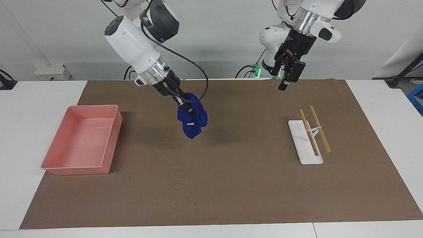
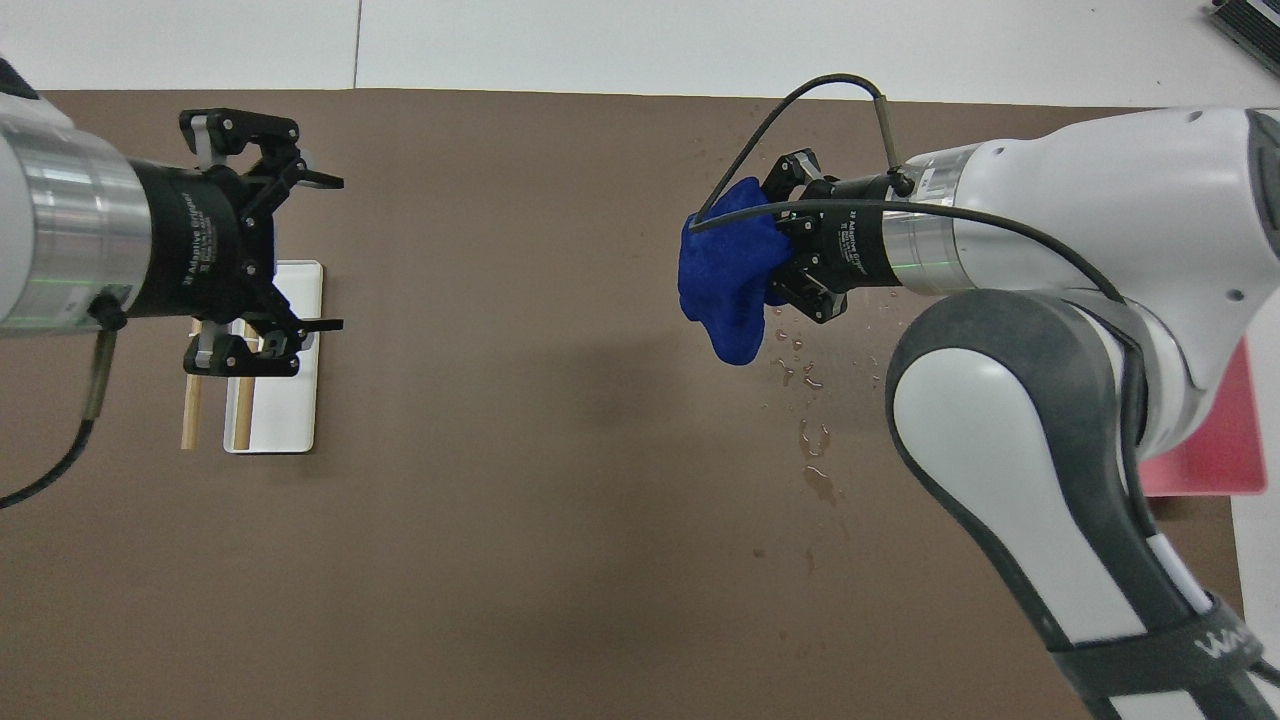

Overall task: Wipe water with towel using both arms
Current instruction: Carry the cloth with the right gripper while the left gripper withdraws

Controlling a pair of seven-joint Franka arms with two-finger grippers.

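The deep-blue towel point(image 1: 191, 121) point(image 2: 725, 280) hangs bunched in the air with its white tag showing, and my right gripper point(image 1: 184, 106) point(image 2: 778, 258) is shut on its upper part. It hangs over the brown mat point(image 1: 251, 185), by the end of the water trail closest to the robots. The water point(image 1: 178, 164) point(image 2: 812, 440) is a sparse line of tiny droplets on the mat. My left gripper point(image 1: 286, 82) point(image 2: 336, 254) is open and holds nothing. It is raised over the mat toward the left arm's end, above the white tray.
A pink bin point(image 1: 82, 142) point(image 2: 1215, 400) stands on the mat at the right arm's end. A white tray with two wooden sticks point(image 1: 305, 147) point(image 2: 290, 420) lies at the left arm's end.
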